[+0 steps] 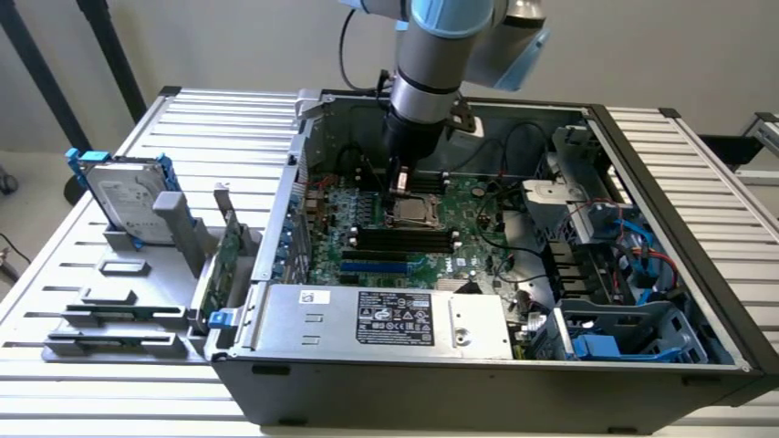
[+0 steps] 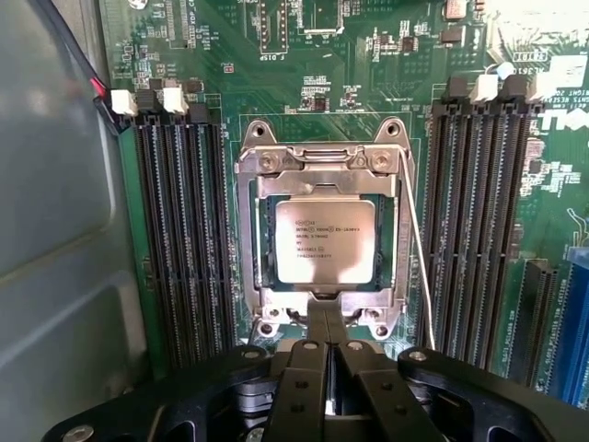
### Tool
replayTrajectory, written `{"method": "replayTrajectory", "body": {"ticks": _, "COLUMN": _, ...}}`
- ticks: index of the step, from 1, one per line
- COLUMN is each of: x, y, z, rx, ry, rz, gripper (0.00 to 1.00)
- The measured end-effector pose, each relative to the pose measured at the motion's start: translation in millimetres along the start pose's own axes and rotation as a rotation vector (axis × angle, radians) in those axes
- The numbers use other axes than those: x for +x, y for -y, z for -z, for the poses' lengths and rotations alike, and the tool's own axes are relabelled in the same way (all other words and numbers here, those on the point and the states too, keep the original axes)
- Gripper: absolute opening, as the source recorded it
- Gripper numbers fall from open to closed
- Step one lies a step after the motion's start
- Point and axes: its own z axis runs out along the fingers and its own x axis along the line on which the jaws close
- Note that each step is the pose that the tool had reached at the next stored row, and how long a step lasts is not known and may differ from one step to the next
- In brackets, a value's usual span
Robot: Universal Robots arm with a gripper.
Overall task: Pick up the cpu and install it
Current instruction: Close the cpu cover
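The cpu (image 2: pixel 324 241), a small square chip with a dull silver top and printed text, lies flat in the metal socket frame (image 2: pixel 253 239) on the green motherboard (image 2: pixel 350 83). My gripper (image 2: pixel 327 324) is shut with nothing between its fingers, and its tips hover at the socket frame's edge, just beside the chip. In the exterior view the gripper (image 1: pixel 399 187) points straight down inside the open computer case, directly over the cpu (image 1: pixel 408 213) in its socket.
Black memory slots (image 2: pixel 184 230) flank the socket on both sides. A silver power supply box (image 1: pixel 383 319) with a black label fills the case's front. A hard drive with blue rails (image 1: pixel 122 196) stands in a grey holder outside the case, on the exterior view's left. Cables (image 1: pixel 633 246) crowd the right side.
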Motion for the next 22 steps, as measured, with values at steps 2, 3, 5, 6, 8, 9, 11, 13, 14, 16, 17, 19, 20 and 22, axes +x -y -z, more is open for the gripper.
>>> {"method": "replayTrajectory", "body": {"ticks": 2, "x": 0.0, "y": -0.3, "z": -1.5, "rx": -0.0001, "ry": -0.0023, "rz": 0.000, "gripper": 0.11}}
{"method": "replayTrajectory", "body": {"ticks": 3, "x": 0.0, "y": -0.4, "z": -2.4, "rx": 0.0000, "ry": -0.0031, "rz": 0.000, "gripper": 0.11}}
{"method": "replayTrajectory", "body": {"ticks": 5, "x": -0.2, "y": -0.7, "z": -4.2, "rx": 0.0002, "ry": -0.0043, "rz": 0.001, "gripper": 0.11}}
{"method": "replayTrajectory", "body": {"ticks": 6, "x": -0.2, "y": -0.7, "z": -4.4, "rx": 0.0003, "ry": -0.0048, "rz": 0.001, "gripper": 0.11}}
{"method": "replayTrajectory", "body": {"ticks": 8, "x": -0.1, "y": -0.7, "z": -3.5, "rx": 0.0019, "ry": -0.0082, "rz": 0.001, "gripper": 0.11}}
{"method": "replayTrajectory", "body": {"ticks": 9, "x": -0.2, "y": -0.4, "z": -1.6, "rx": 0.0040, "ry": -0.0097, "rz": 0.000, "gripper": 0.11}}
{"method": "replayTrajectory", "body": {"ticks": 11, "x": -0.7, "y": 0.4, "z": 3.2, "rx": 0.0069, "ry": -0.0111, "rz": -0.002, "gripper": 0.11}}
{"method": "replayTrajectory", "body": {"ticks": 13, "x": -2.2, "y": 1.6, "z": 8.6, "rx": 0.0081, "ry": -0.0128, "rz": -0.003, "gripper": 0.11}}
{"method": "replayTrajectory", "body": {"ticks": 14, "x": -3.4, "y": 2.5, "z": 11.1, "rx": 0.0084, "ry": -0.0140, "rz": -0.003, "gripper": 0.11}}
{"method": "replayTrajectory", "body": {"ticks": 16, "x": -6.1, "y": 4.8, "z": 16.5, "rx": 0.0087, "ry": -0.0163, "rz": -0.004, "gripper": 0.11}}
{"method": "replayTrajectory", "body": {"ticks": 17, "x": -7.3, "y": 6.1, "z": 19.3, "rx": 0.0086, "ry": -0.0175, "rz": -0.004, "gripper": 0.11}}
{"method": "replayTrajectory", "body": {"ticks": 19, "x": -9.6, "y": 9.2, "z": 24.8, "rx": 0.0088, "ry": -0.0190, "rz": -0.004, "gripper": 0.11}}
{"method": "replayTrajectory", "body": {"ticks": 20, "x": -10.6, "y": 11.0, "z": 27.1, "rx": 0.0088, "ry": -0.0200, "rz": -0.004, "gripper": 0.11}}
{"method": "replayTrajectory", "body": {"ticks": 22, "x": -11.9, "y": 14.4, "z": 29.9, "rx": 0.0088, "ry": -0.0219, "rz": -0.005, "gripper": 0.11}}
